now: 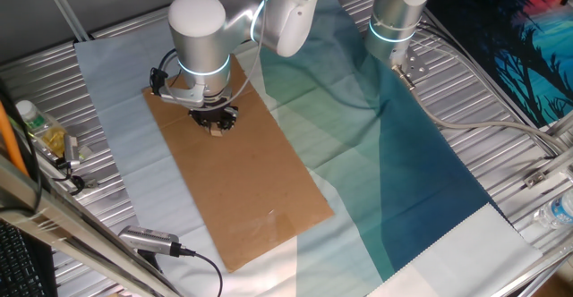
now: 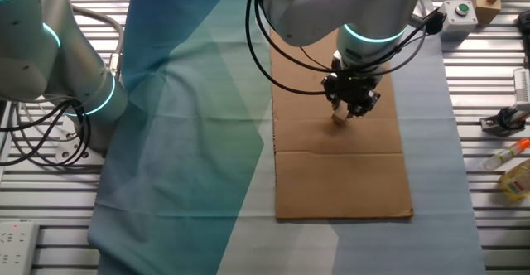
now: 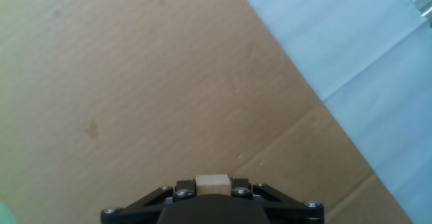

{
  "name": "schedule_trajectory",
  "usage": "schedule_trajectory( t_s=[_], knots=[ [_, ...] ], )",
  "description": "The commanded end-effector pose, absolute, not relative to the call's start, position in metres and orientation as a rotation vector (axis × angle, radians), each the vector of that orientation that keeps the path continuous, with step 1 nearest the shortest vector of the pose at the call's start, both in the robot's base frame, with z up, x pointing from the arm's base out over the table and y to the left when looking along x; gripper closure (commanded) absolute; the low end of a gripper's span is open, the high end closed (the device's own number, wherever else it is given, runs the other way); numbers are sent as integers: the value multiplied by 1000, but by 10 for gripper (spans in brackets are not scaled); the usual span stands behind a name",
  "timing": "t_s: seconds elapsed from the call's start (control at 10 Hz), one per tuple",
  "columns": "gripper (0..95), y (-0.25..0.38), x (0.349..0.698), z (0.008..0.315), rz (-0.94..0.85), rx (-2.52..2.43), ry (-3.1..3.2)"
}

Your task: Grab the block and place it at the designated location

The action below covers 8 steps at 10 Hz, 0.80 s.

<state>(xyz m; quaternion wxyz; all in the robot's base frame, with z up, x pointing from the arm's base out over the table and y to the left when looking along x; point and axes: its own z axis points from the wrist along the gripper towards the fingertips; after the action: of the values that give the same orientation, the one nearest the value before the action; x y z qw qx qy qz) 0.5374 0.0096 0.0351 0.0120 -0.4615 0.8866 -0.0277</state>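
The block point(image 3: 212, 181) is a small light-tan wooden cube held between my gripper's two black fingers at the bottom of the hand view. It also shows under the gripper point(image 1: 216, 125) in one fixed view, as a tan cube point(image 1: 216, 131) at the fingertips just above the brown cardboard point(image 1: 260, 190). In the other fixed view the gripper point(image 2: 346, 111) holds the block point(image 2: 339, 119) low over the cardboard point(image 2: 339, 176). The black dot is not visible in any view.
The cardboard lies on a pale blue and teal cloth point(image 1: 403, 154). A second robot base point(image 1: 394, 20) stands at the back. Bottles and tools point(image 2: 513, 167) lie at the table edge. A small silver camera with a cable shows near the cardboard's front corner.
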Motion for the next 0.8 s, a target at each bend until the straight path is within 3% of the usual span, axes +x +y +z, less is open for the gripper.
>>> schedule_trajectory(
  t_s=[0.1,0.7,0.8],
  knots=[
    [950,10,538,34,-83,-1446,2755],
    [950,9,538,32,-98,-1466,2741],
    [760,9,538,32,-99,-1467,2739]
  ],
)
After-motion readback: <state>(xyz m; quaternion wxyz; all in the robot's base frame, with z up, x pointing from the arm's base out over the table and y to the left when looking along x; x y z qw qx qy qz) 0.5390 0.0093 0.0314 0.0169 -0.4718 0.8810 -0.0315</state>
